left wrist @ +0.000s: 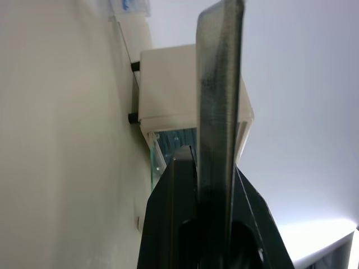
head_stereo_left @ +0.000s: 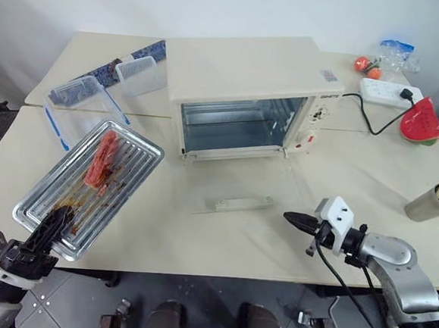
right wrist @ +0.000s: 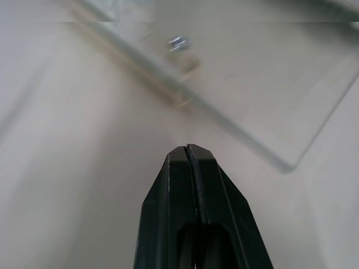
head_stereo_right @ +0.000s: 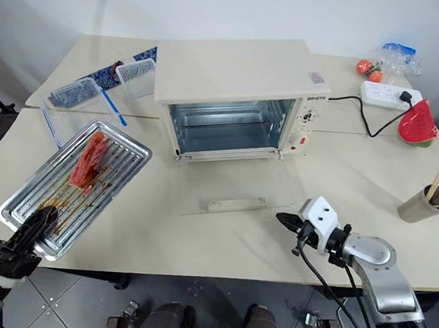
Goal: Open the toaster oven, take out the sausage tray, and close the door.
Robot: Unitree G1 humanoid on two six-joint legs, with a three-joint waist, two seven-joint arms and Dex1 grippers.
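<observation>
We note the toaster oven [head_stereo_left: 244, 90] standing at the back of the cream counter [head_stereo_left: 198, 238], its cavity open to view. The door [head_stereo_left: 252, 189] lies folded down flat on the counter in front of the oven, glass panel level, its long bar handle [head_stereo_left: 239, 204] at the near edge.

The sausage tray [head_stereo_left: 88, 184] is out of the oven, to the left of it and well apart from the door. It is tilted, with its near edge lifted. One red-orange sausage [head_stereo_left: 102, 158] lies on the ridged bottom toward the far end, brown grease nearer us.

The left claw [head_stereo_left: 53, 227] is clamped on the middle of the tray's near short edge; the left wrist view shows the tray's metal edge pinched between the black fingers [left wrist: 179, 207].

The right claw [head_stereo_left: 295, 218] hovers over the counter just beside the right near corner of the open door, tips pressed together with nothing between them. In the right wrist view the glass corner sits just ahead of the tips.

Elsewhere: clear plastic containers [head_stereo_left: 139, 74] at the left rear, a white power strip [head_stereo_left: 389, 92] and a watermelon-slice toy [head_stereo_left: 423, 121] at the right rear, a cup with chopsticks [head_stereo_left: 433, 202] at the right edge.
</observation>
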